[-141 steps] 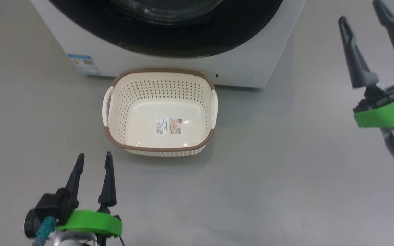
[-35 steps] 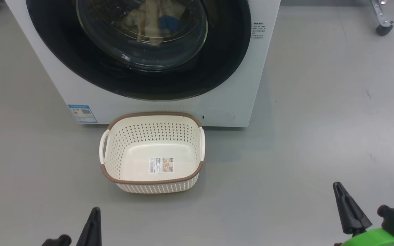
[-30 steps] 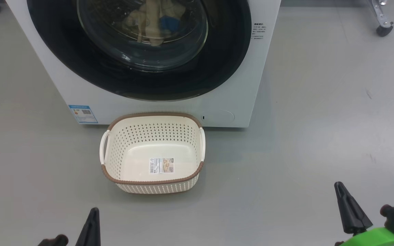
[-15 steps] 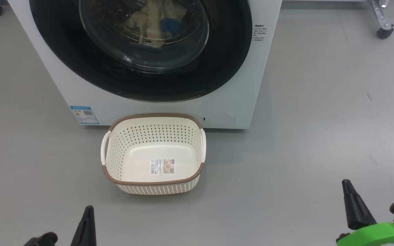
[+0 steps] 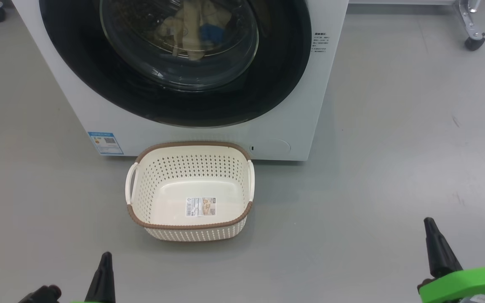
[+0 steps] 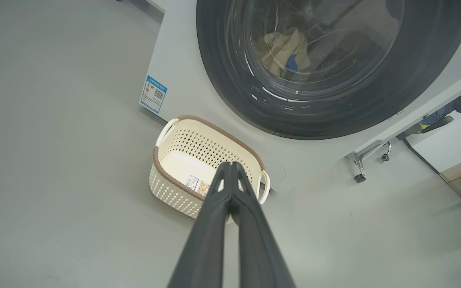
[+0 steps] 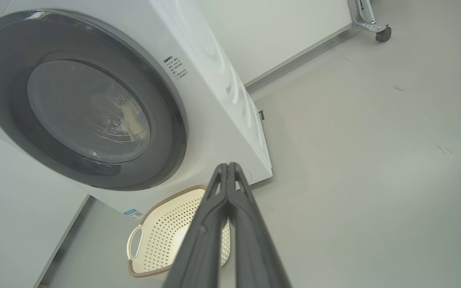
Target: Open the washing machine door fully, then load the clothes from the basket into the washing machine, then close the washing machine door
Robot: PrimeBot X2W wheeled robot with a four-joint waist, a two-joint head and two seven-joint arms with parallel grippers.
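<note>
Washing machine door [image 5: 179, 107] shut flush on white boxy washing machine [image 5: 310, 84]; clothes [image 5: 192, 25] behind its glass.
Glossy black round door, bulging clear window [image 5: 162, 67]; pale yellow soft fabric with blue patch inside; cream perforated basket [image 5: 192, 231], brown woven-look rim, label sticker [image 5: 201, 207] on its flat bottom, on smooth grey floor [image 5: 394, 147] just before the machine; left gripper [image 6: 230, 168] and right gripper [image 7: 227, 168] both pinched closed, holding nothing, apart from basket.
</note>
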